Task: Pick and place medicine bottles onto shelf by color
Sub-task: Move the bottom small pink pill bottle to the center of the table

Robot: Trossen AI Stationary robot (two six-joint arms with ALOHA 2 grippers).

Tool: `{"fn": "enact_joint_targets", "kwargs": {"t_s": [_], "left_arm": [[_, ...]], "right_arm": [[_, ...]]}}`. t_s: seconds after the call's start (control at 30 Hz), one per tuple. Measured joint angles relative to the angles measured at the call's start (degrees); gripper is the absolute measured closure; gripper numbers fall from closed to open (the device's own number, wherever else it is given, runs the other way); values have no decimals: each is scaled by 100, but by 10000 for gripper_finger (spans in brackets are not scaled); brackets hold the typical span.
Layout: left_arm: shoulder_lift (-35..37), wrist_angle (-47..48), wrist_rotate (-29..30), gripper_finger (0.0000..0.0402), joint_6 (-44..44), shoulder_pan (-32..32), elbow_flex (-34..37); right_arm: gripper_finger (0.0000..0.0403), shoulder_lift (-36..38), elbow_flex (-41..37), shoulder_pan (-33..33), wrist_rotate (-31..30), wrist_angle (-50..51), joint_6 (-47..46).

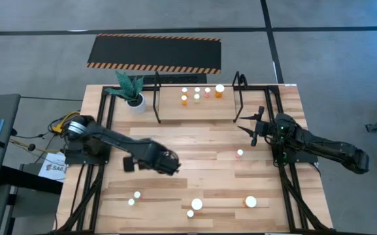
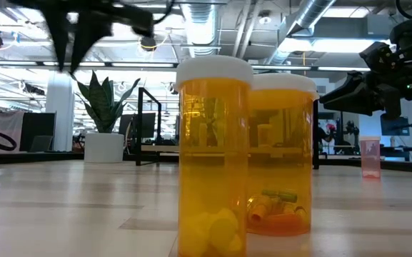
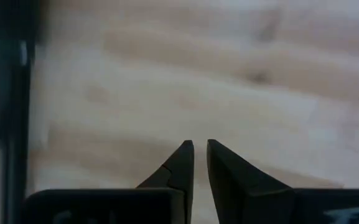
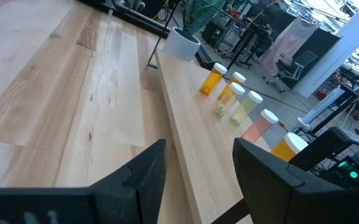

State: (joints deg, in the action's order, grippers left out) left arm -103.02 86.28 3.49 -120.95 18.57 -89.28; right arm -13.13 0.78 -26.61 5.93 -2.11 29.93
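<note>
6 medicine bottles crowd the shelf's back edge.

Even, bright overhead light fills every view, and shadows on the pale wooden plank counter are soft and faint. In the low view, ceiling lamps glare white and two translucent amber plastic medicine bottles with white caps glow, backlit. The left wrist view is heavily blurred, the wood grain smeared. The right wrist view is sharp nearby, softer toward the room.
</note>
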Motion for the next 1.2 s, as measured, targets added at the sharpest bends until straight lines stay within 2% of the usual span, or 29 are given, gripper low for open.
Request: {"fn": "enact_joint_targets", "kwargs": {"t_s": [0.17, 0.3, 0.57, 0.73, 0.9, 1.2], "left_arm": [[298, -625, -408, 363, -1366, 633, 627], [284, -772, -482, 326, -2069, 1012, 706], [266, -993, -470, 207, -2428, 1485, 706], [266, -1193, -263, 154, -2436, 1739, 706], [160, -1220, -154, 132, -2685, 1978, 708], [-569, -1238, -176, 129, -2889, 2191, 711]], "right_arm": [[196, 0, 0, 1, 0, 0, 0], [196, 0, 0, 0, 0, 0, 0], [196, 0, 0, 2, 0, 0, 0], [196, 1, 0, 0, 0, 0, 0], [196, 0, 0, 1, 0, 0, 0], [196, 2, 0, 2, 0, 12, 0]]}}
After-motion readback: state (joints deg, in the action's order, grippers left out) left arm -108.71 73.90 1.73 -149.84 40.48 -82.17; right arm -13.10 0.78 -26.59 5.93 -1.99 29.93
